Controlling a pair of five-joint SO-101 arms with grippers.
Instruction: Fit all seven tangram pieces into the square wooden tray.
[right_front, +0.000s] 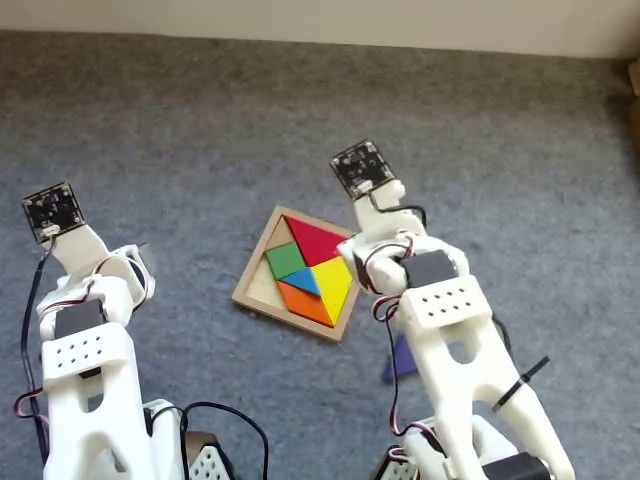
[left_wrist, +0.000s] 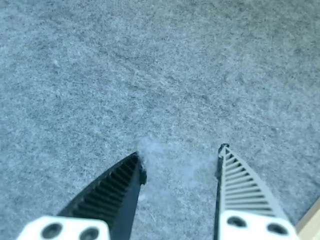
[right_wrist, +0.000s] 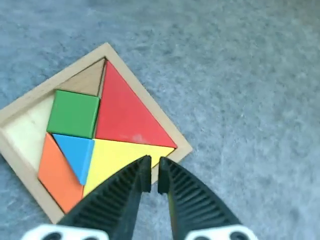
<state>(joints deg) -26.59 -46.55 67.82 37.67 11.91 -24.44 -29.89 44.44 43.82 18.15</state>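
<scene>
The square wooden tray (right_front: 243, 296) lies on the grey carpet between the arms. In it sit a red triangle (right_wrist: 127, 112), a yellow triangle (right_wrist: 117, 157), a green square (right_wrist: 74, 113), a small blue triangle (right_wrist: 76, 152), an orange parallelogram (right_wrist: 56, 172) and a brown triangle (right_wrist: 86, 80). One triangular slot (right_wrist: 25, 132) is bare wood. A purple piece (right_front: 401, 358) lies on the carpet, partly hidden under the right arm. My right gripper (right_wrist: 153, 165) hangs shut and empty over the yellow triangle's edge. My left gripper (left_wrist: 180, 155) is open over bare carpet.
A corner of the tray (left_wrist: 312, 222) shows at the edge of the left wrist view. Grey carpet (right_front: 200, 130) stretches all around the tray. A pale wall strip (right_front: 320, 15) runs along the far side. Cables (right_front: 225, 415) lie by the arm bases.
</scene>
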